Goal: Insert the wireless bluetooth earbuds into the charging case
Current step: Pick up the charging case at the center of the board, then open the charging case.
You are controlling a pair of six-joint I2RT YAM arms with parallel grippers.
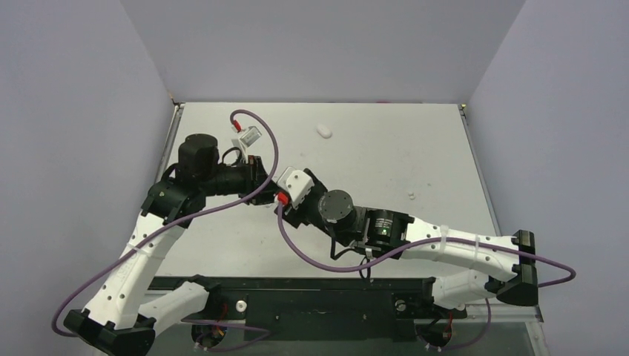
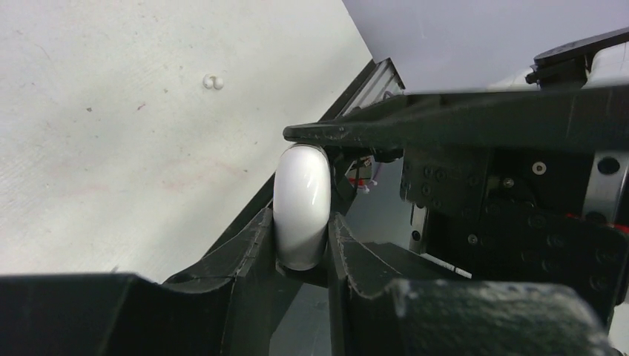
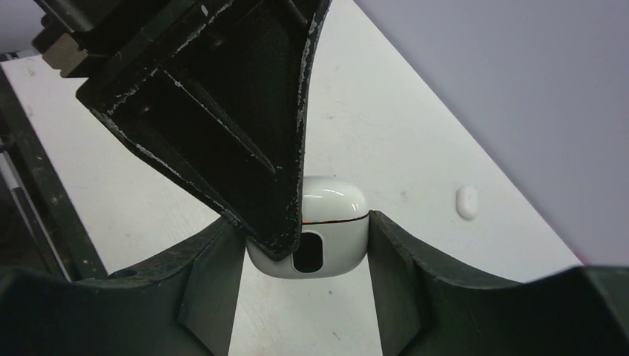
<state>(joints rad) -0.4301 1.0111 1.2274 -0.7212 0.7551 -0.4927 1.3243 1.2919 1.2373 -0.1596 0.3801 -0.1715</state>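
The charging case [image 2: 302,200] is a glossy white pebble with its lid closed, held above the table. My left gripper [image 2: 300,216] is shut on its two flat sides. My right gripper [image 3: 304,220] meets it from the opposite side, and its fingers touch both ends of the case [image 3: 334,237]. In the top view the two grippers, left [image 1: 265,187] and right [image 1: 284,194], meet at centre left and hide the case. A smooth white oval thing lies at the back of the table, also in the right wrist view [image 3: 466,202]. An earbud [image 1: 410,196] lies to the right, also in the left wrist view [image 2: 213,81].
A small white connector on a purple cable [image 1: 248,136] is mounted on the left wrist. Metal rails [image 1: 475,159] edge the grey table [image 1: 386,156], with purple walls behind and at both sides. A black bar [image 1: 297,285] runs along the near edge.
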